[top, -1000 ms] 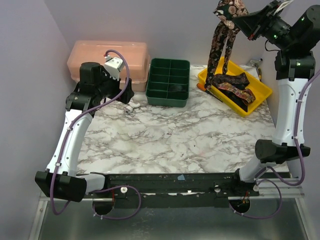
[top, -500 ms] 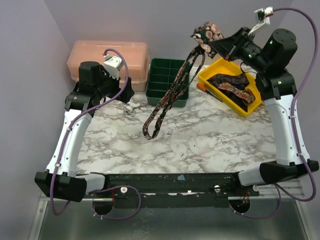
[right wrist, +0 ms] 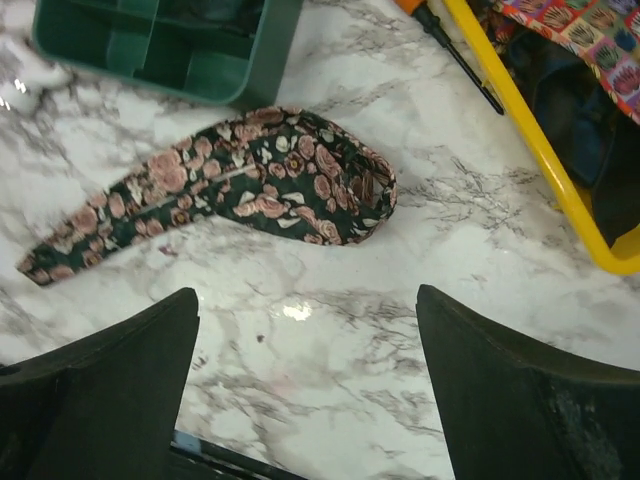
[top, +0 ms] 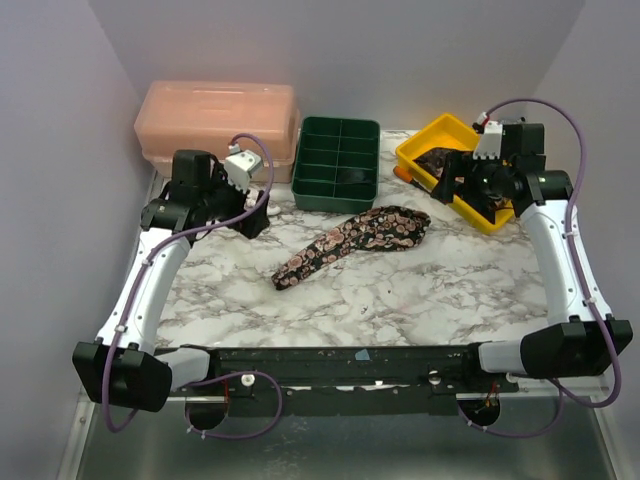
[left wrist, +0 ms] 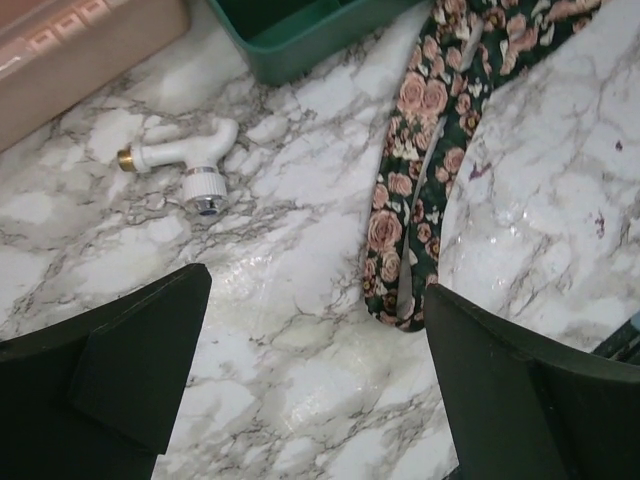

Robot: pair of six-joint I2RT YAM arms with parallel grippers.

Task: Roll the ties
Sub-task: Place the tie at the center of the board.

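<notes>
The right end effector [right wrist: 305, 300] is open and holds nothing; its two fingers stand wide apart above the bare bench [right wrist: 330, 390]. The left end effector [left wrist: 318, 285] is open and empty as well.

The tie [top: 350, 238] lies flat on the bench, in front of the green tray [top: 335, 200] and between the two arms. In the top view its long axis runs on a diagonal. The broad, bunched end points toward the yellow tray [top: 440, 128] and the right arm. The thin end points toward the left arm and the near edge. The broad end is well below the right end effector, and the thin end is well below the left one.

We judge that the rolling should start at one end and go along this axis, so each arm has one end on its side. Which end is the better start, we cannot tell.

The left wrist view shows what the top view does not: the tie is doubled, two bands side by side and joined at the thin end. This end lies well below the fingers. A white fitting [left wrist: 180, 160] lies apart from the tie.

The right wrist view shows the broad end folded over itself, and other ties [right wrist: 575, 30] inside the yellow tray.
</notes>
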